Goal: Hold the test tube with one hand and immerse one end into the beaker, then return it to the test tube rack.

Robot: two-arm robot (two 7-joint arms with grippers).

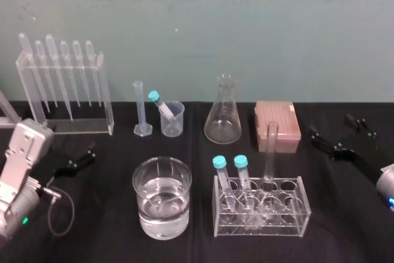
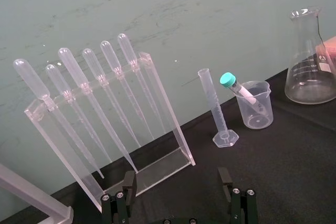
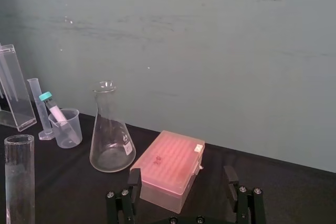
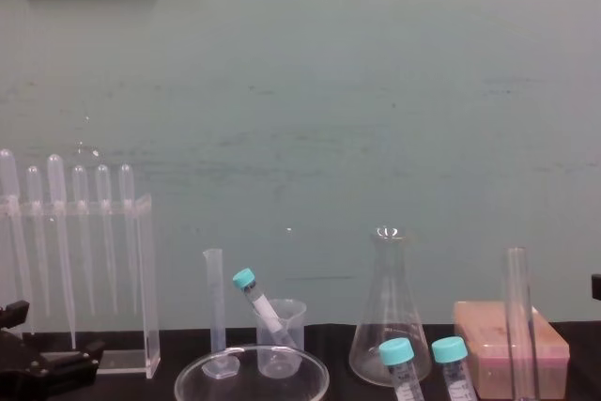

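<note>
Right gripper (image 3: 181,179) spread and empty, tube not yet grasped.
Your right gripper waits at the head view's right edge; the left gripper (image 2: 177,177), equally spread, sits parked at lower left. The long, slim, clear glass test tube (image 1: 269,149) stands upright in the clear acrylic holed rack (image 1: 261,217), lower centre-right. Pinch it near the top, lift straight, then carry it to the large glass beaker of water, left of the rack.

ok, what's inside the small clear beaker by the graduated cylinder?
One short teal-capped tube leans inside the small clear beaker, cap above the rim. Liquid at its bottom: cannot tell.
</note>
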